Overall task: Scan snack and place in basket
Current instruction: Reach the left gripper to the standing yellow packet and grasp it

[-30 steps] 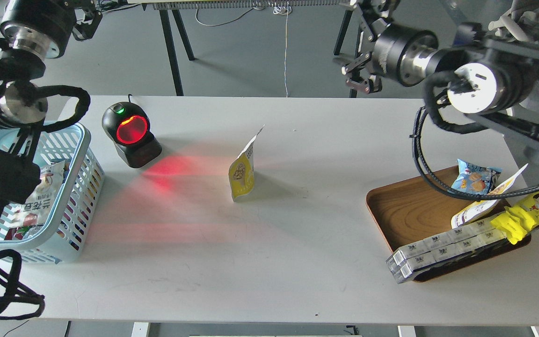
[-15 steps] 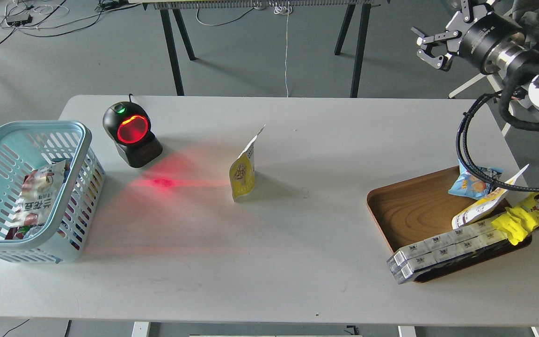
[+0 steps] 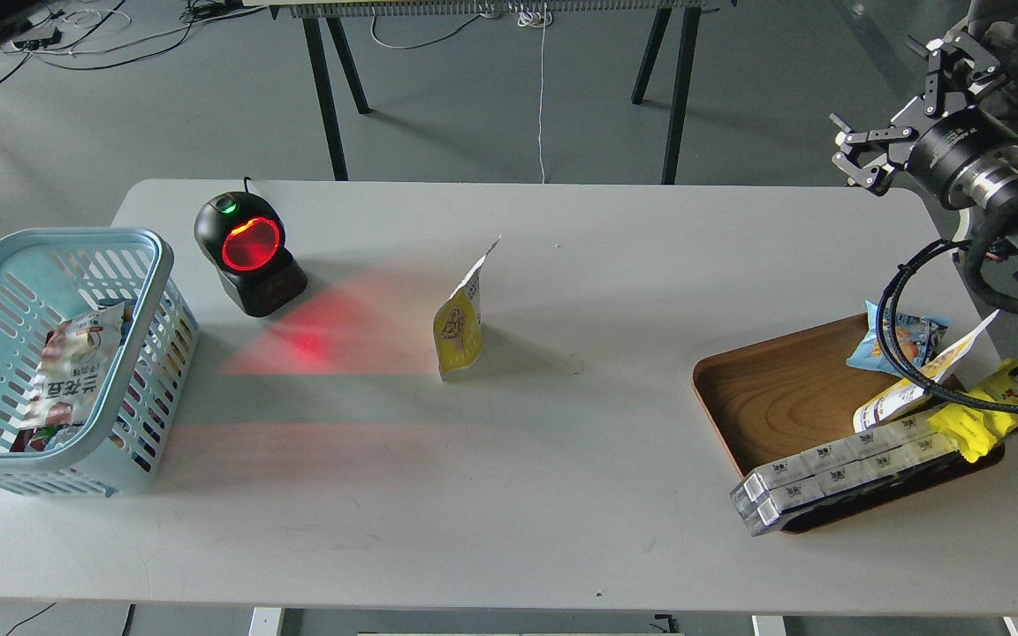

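Right gripper [image 3: 902,106] raised off-table — fingers spread.

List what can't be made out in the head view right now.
- Left arm: out of frame except for a blurred dark part in the top left corner.
- Right gripper: fingers spread; arm cut off by the right edge.
- Snack: seen nearly edge-on, so the barcode side is not readable.
- Basket: its left part runs off the frame; lower contents are hidden under the white bag.
- Blue snack bag: partly covered by the arm's black cable.
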Tool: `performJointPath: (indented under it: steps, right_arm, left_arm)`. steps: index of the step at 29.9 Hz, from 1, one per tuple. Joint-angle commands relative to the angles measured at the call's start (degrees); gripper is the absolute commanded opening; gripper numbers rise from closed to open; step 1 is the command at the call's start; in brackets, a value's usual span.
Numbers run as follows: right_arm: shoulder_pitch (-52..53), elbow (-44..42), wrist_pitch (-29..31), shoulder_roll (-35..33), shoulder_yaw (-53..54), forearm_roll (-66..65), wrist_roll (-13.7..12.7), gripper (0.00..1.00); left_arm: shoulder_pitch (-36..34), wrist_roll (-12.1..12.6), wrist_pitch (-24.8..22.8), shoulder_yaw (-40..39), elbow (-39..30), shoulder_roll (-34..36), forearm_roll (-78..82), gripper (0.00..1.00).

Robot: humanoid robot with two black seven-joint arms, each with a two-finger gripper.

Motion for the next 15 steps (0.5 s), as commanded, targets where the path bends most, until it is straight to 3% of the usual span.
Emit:
performJointPath:
  steps: [1,4,7,12,15]
  right_arm:
    - [-0.3,0.0,-0.1,0.0,-0.1,-0.1,0.1,0.96]
    - [-0.4,0.3,-0.2,0.0,-0.1,-0.1,0.1,0.96]
    - [-0.5,0.3,0.0,-0.1,-0.3,-0.1,0.1,0.96]
    - [-1.2,0.7,0.3,-0.4,-0.6,-0.1,-0.1,0.96]
    - [-1.2,0.7,0.3,-0.4,-0.8,-0.2,-0.2,0.96]
  left_arm:
    - [0.1,1.1,-2.9,0.9,-1.4,-5.8,11.7,1.00]
    - [0.1,6.3,-5.1,1.7,-1.8,-12.5,17.8,1.00]
    - [0.0,14.9,-10.1,2.7,-2.9,-16.3,19.9,1.00]
    - [0.0,20.2,-12.7,4.9,-2.9,-28.4,26.7,1.00]
    - [0.1,24.0,-16.1,6.5,-2.9,-30.9,30.1,1.00]
